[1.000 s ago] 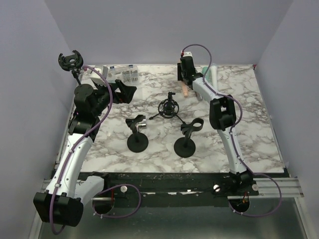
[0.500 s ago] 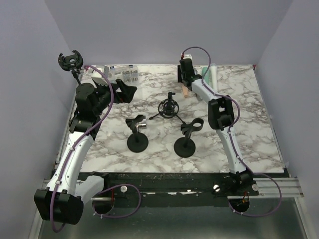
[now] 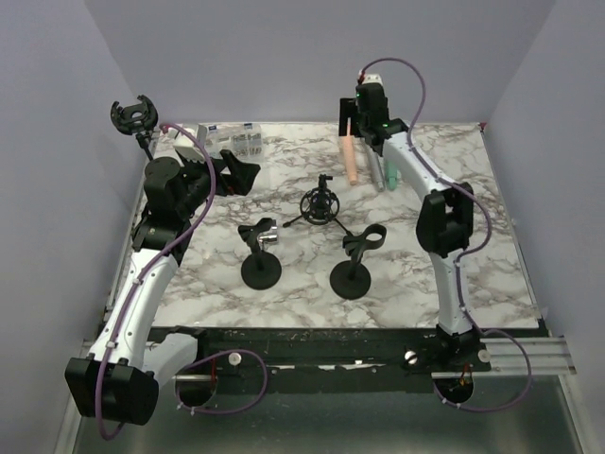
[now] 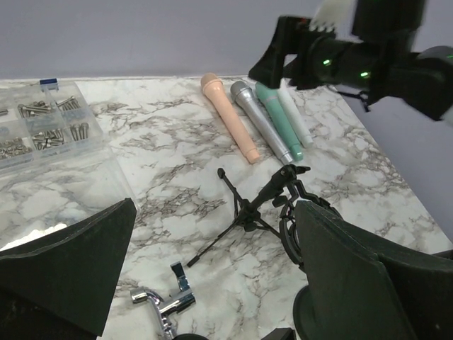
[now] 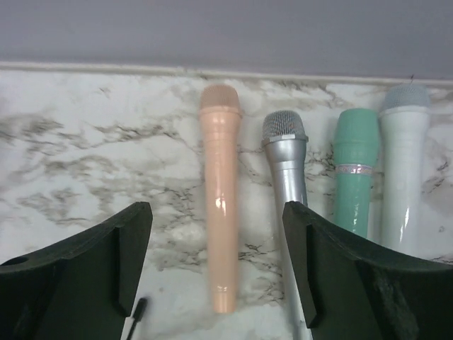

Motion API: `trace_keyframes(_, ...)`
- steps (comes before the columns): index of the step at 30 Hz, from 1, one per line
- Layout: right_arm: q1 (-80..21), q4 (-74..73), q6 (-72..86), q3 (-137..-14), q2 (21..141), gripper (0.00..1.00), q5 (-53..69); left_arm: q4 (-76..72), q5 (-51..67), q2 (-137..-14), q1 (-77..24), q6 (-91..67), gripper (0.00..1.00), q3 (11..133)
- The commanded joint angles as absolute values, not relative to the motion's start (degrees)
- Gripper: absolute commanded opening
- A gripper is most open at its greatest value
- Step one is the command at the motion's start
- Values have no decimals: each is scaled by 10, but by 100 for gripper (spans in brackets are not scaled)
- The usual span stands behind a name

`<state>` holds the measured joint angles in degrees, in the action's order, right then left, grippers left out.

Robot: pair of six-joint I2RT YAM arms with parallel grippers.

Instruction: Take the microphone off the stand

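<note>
Right pincer (image 5: 216,234) hung above the desk's (image 3: 473,284) far edge with its fingers spread and nothing between them. Directly below it lay the peach microphone (image 5: 221,163), flat on the marble and free of any clip. It lay parallel to the silver microphone (image 5: 289,170), the teal microphone (image 5: 354,177) and the white microphone (image 5: 403,163), all with heads toward the far edge. That tidy row probably kept them from rolling and left the desk's middle to the round-based stands (image 3: 260,270) and the small tripod (image 3: 321,203), whose holders all looked empty. By that layout, the removal seemed complete. Left pincer (image 4: 212,241) stood wide apart and empty over the left side, near the parts box (image 4: 42,120), seemingly kept out of the way.
</note>
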<state>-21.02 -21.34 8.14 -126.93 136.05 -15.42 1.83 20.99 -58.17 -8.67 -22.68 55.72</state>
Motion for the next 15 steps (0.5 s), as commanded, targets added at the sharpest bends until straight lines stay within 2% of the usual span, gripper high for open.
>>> trace_keyframes(1, -207, -213, 129, -1138, 1172, 83, -102, 8, 221, -574, -88, -241, 98, 565)
trace_keyframes(10, -207, -58, 212, -684, 805, 89, -30, -18, 221, -552, -88, -255, 98, 548)
trace_keyframes(15, -207, 15, 236, -520, 653, 92, -54, -1, 184, -538, -84, -225, 98, 558)
